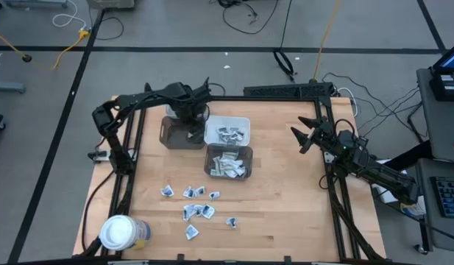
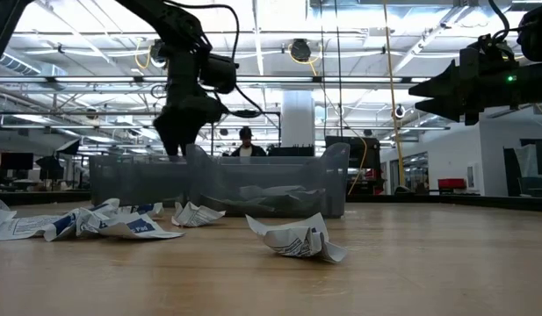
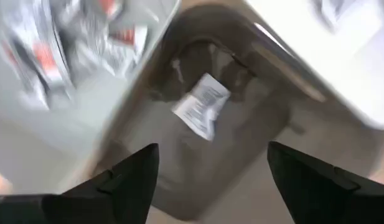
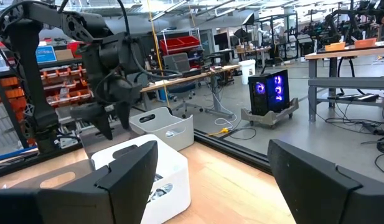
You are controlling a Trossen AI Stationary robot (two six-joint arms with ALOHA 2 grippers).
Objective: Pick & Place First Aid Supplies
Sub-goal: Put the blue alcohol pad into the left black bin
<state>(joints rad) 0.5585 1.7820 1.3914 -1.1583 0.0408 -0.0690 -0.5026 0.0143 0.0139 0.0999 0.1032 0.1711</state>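
Jar with a white lid lies at the table's near left corner. Beyond it the left arm reaches over a dark grey bin, where the left gripper hangs with its two fingers spread apart and nothing between them; its wrist view looks down into this bin at a single white packet lying loose on the floor, well clear of both fingers. Just beside the grey bin stands a white bin holding several packets, and touching that one, nearer the front edge, a second grey bin also holds packets. Loose packets, white with blue print, lie scattered on the bare wood in front of the bins; from table height they appear crumpled. Right gripper hovers above the table, well apart from the bins, its fingers spread wide and empty. A person shows in the room behind the bins.
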